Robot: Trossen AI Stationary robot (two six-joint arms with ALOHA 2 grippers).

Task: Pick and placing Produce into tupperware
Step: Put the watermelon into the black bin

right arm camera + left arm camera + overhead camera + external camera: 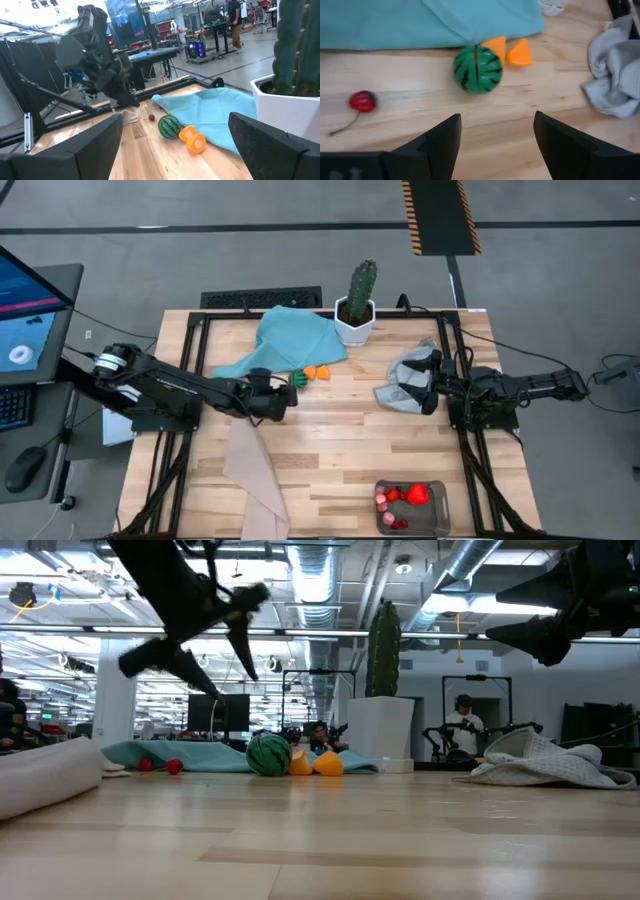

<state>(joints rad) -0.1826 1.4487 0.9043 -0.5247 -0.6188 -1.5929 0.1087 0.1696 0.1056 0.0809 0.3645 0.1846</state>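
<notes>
A green striped ball (477, 69) lies on the wood with two orange pieces (520, 52) beside it, at the edge of a teal cloth (290, 335). A small red cherry (362, 101) lies a little apart from them. My left gripper (497, 135) hangs open above the table just short of the ball (298, 379), empty. The tupperware (412, 505) stands at the near right edge and holds several red and pink produce pieces. My right gripper (425, 382) waits open and raised at the right, over a grey cloth (400, 388).
A cactus in a white pot (355, 323) stands at the far middle, behind the teal cloth. A beige cloth (250, 470) lies near the left front. Bare wood stretches between the ball and the tupperware.
</notes>
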